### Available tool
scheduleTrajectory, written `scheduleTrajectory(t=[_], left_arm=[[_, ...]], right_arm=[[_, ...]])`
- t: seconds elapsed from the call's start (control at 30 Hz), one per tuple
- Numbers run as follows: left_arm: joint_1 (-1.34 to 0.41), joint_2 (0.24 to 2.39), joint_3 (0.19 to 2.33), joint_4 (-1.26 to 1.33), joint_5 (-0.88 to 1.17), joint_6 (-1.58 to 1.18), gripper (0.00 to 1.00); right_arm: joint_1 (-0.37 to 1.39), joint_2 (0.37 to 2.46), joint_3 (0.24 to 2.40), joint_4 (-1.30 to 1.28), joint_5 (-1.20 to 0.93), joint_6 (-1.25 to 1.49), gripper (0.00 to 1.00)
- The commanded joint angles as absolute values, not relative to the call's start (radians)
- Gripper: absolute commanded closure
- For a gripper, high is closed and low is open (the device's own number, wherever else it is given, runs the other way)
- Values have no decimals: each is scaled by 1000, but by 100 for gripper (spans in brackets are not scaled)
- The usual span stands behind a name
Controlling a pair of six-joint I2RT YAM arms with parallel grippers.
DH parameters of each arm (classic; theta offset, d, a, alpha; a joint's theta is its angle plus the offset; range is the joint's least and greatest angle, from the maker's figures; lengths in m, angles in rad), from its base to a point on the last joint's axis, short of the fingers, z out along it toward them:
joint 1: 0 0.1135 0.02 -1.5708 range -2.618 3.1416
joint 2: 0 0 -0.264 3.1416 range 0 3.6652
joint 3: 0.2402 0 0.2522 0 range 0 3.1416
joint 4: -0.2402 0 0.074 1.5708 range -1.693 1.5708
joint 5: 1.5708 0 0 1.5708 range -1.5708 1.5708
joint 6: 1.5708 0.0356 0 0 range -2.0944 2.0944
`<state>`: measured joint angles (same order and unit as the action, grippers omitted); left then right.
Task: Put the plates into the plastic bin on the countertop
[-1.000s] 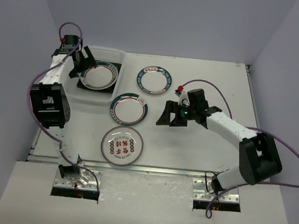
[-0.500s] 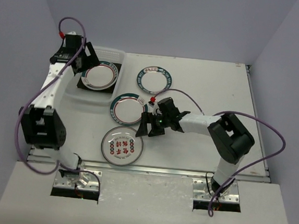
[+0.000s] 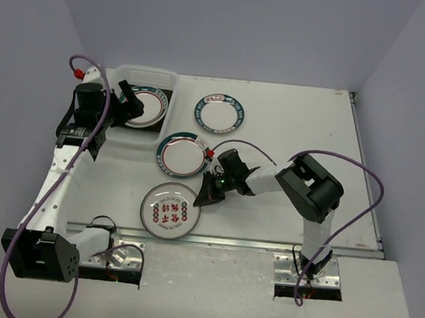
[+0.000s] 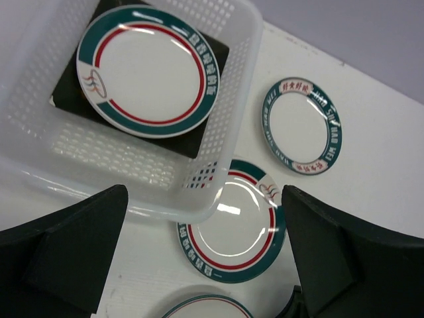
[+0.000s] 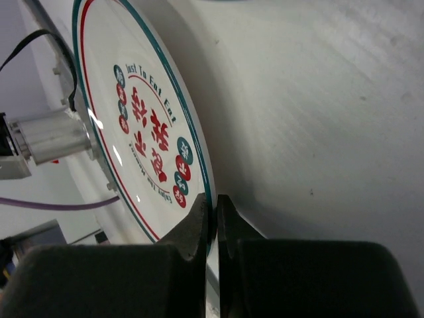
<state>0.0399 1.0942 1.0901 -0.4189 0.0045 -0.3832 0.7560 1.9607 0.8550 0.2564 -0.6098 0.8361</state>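
Observation:
The plastic bin [image 3: 129,133] stands at the back left of the countertop [image 3: 297,129]. In it a teal-rimmed round plate [image 4: 147,63] lies on a dark square plate [image 4: 213,52]. My left gripper [image 3: 129,100] hovers open over the bin, holding nothing. Three round plates lie on the counter: a far one [image 3: 219,113], a middle one [image 3: 182,155] and a near one with red characters [image 3: 167,211]. My right gripper [image 3: 204,195] is shut on the right rim of that near plate [image 5: 139,126], one finger [image 5: 199,222] above and one below.
The metal front edge [image 3: 227,241] runs just in front of the near plate. The middle plate [image 4: 232,232] touches the bin's corner. The right arm's purple cable [image 3: 359,179] loops over the right half of the counter. Grey walls enclose the sides and back.
My right gripper swept left across the counter, dropped to the near plate and shut on its rim, nudging the plate slightly left. The left arm drew back from the bin, still open.

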Motion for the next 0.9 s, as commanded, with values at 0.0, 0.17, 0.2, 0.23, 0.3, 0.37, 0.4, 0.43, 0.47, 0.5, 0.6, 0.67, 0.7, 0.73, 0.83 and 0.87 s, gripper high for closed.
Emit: scheduleTrajectory(t=[0.0, 0.17, 0.2, 0.23, 0.3, 0.37, 0.4, 0.43, 0.47, 0.5, 0.6, 0.67, 0.7, 0.73, 0.83, 0.87], left_arm=[[38, 1026, 1055, -354, 111, -376, 0], [29, 987, 1059, -340, 205, -373, 0], [27, 992, 1074, -344, 233, -373, 0], [24, 1006, 1084, -342, 272, -373, 0], [17, 1023, 1091, -316, 378, -380, 0], [12, 1059, 1076, -264, 565, -404, 0], [-6, 1085, 1061, -227, 633, -424, 0], [-28, 1109, 1050, -202, 682, -441, 0], [-55, 1139, 1047, -189, 736, -447, 0], [-95, 1178, 1048, -181, 775, -445, 0], [-161, 1229, 1027, -91, 868, -499, 0], [-180, 1231, 998, -22, 878, -546, 0], [-184, 1228, 993, -17, 871, -553, 2], [-186, 1226, 992, -23, 857, -548, 4], [-186, 1226, 1004, -89, 794, -509, 18], [-186, 1227, 1002, -107, 786, -495, 28]], right_arm=[[758, 1891, 793, 394, -713, 897, 100], [713, 1736, 730, 587, -910, 1049, 100], [692, 1694, 717, 605, -920, 1070, 100], [641, 1652, 704, 604, -919, 1076, 100], [570, 1574, 686, 571, -911, 1074, 100], [462, 1508, 684, 501, -910, 1054, 100], [417, 1471, 695, 471, -915, 1036, 100], [391, 1447, 710, 439, -923, 1013, 100], [374, 1430, 728, 403, -931, 993, 100], [358, 1412, 751, 384, -936, 983, 100], [320, 1383, 782, 348, -948, 968, 100], [293, 1371, 793, 336, -951, 965, 100], [278, 1367, 792, 334, -953, 965, 100], [264, 1362, 791, 334, -955, 965, 100], [228, 1341, 790, 334, -964, 968, 100], [219, 1340, 794, 334, -967, 968, 100]])
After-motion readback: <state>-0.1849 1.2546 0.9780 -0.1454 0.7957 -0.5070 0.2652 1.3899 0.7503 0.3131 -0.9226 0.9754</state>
